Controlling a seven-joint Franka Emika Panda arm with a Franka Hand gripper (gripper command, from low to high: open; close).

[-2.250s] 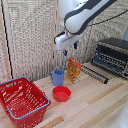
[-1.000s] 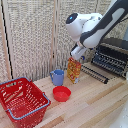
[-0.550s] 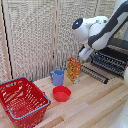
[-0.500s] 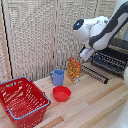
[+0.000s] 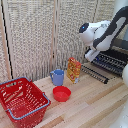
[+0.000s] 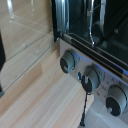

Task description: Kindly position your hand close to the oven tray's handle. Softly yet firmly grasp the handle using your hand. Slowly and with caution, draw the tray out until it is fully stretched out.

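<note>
The black oven (image 5: 117, 56) with silvery trim stands at the exterior view's right edge. The oven tray (image 5: 107, 64), a dark rack of thin silvery bars, sticks out of its front, with its front bar (image 5: 95, 74) low over the wood. My hand (image 5: 91, 54) hangs well above the tray, beside the oven's front and holding nothing. It is too small to show its fingers. The wrist view shows the oven front (image 6: 95, 45) close up, with three round knobs (image 6: 67, 61) below the glass. No fingertips are clear there.
An orange carton (image 5: 74, 69), a blue mug (image 5: 58, 77) and a red bowl (image 5: 62, 93) stand on the wooden table (image 5: 95, 107). A red wire basket (image 5: 22, 100) sits at the exterior view's lower left. A black cable (image 6: 85, 102) hangs by the knobs.
The arm has swung from above the carton toward the exterior view's right and come down beside the oven's front. The tray and table objects have not moved.
</note>
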